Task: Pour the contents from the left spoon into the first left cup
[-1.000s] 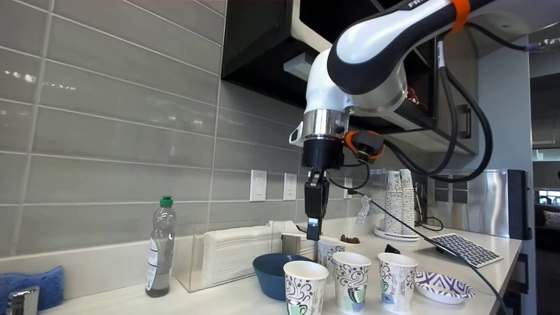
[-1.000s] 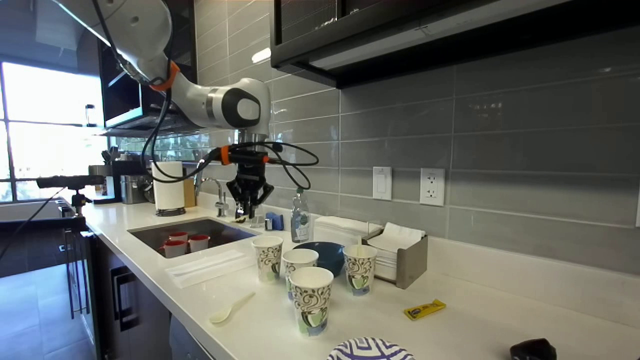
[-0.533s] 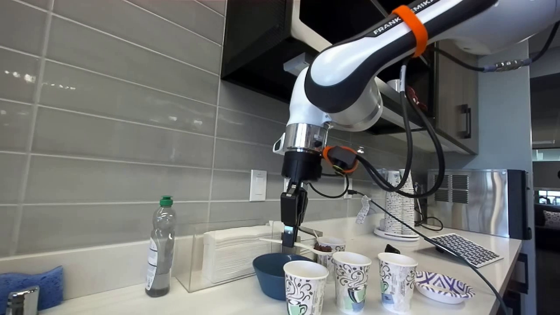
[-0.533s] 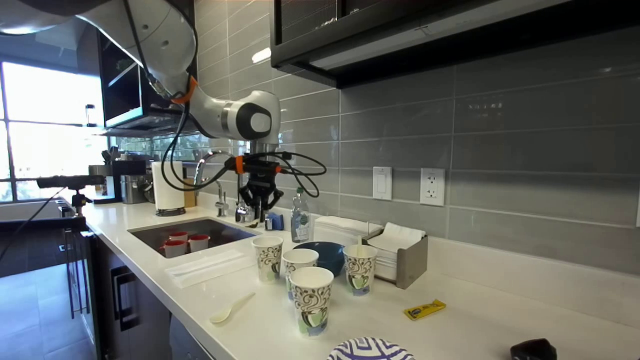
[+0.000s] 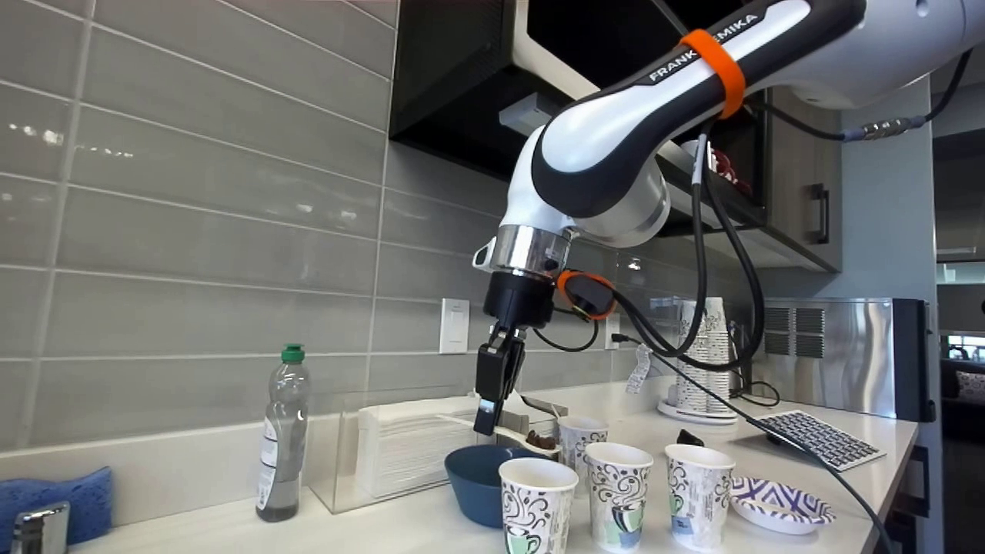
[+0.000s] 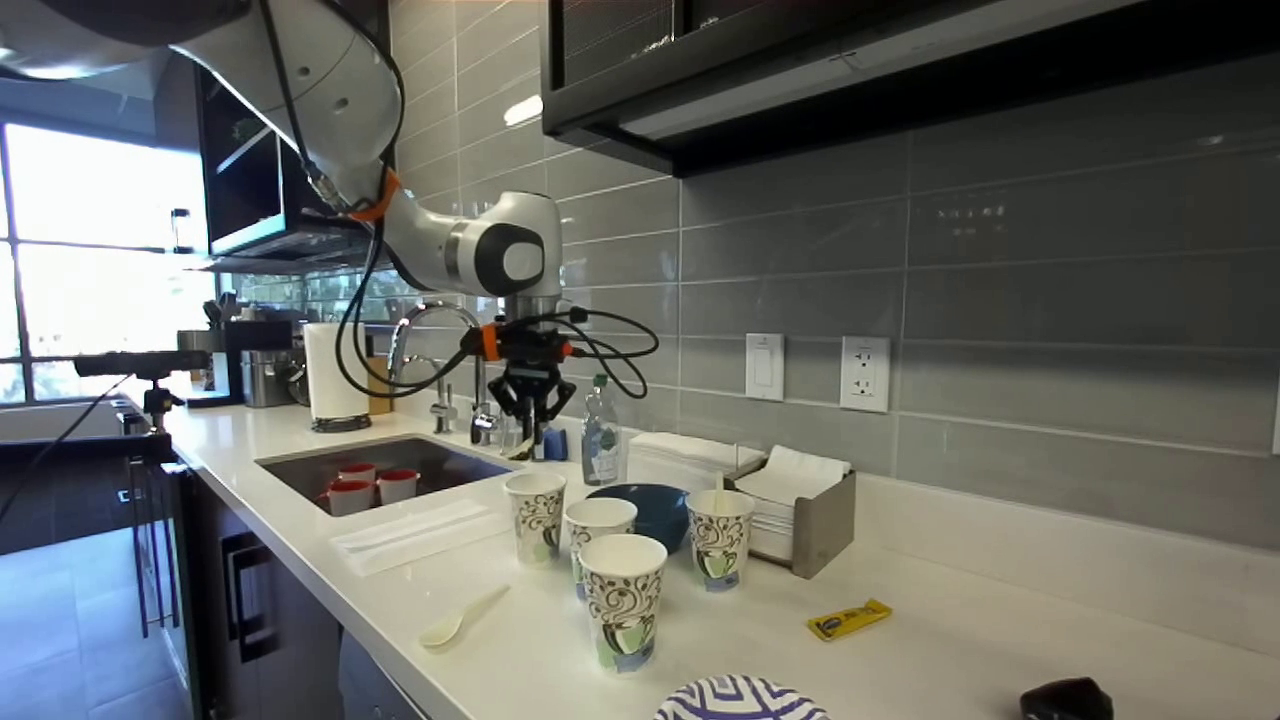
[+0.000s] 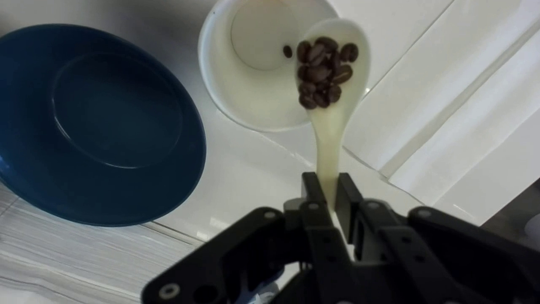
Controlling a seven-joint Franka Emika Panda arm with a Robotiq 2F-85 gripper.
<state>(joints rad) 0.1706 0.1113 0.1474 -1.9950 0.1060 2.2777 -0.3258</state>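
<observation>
My gripper point(image 7: 328, 179) is shut on the handle of the pale left spoon point(image 7: 329, 143). The gripper also shows in both exterior views point(image 5: 485, 423) point(image 6: 535, 448). The spoon bowl carries dark coffee beans point(image 7: 318, 74) and sits above one side of the first left cup point(image 7: 249, 101), partly over its rim. A single bean point(image 7: 287, 51) lies inside that white patterned cup. In an exterior view the spoon point(image 5: 512, 435) slopes down toward its bowl, which is above and behind this cup point(image 5: 535, 504). The cup stands upright nearest the sink in an exterior view point(image 6: 537, 515).
A dark blue bowl point(image 7: 114, 126) stands beside the cup. Several similar cups point(image 6: 625, 600) point(image 5: 619, 492) stand close by, one point(image 6: 718, 550) holding a spoon. Another spoon point(image 6: 465, 615) lies on the counter. A napkin holder point(image 6: 825, 525) and soap bottle point(image 5: 285, 446) stand near the wall.
In an exterior view my gripper has moved left and a little down, toward the soap bottle, and tilted. The held spoon, with its beans, has moved along closer above the first left cup.
</observation>
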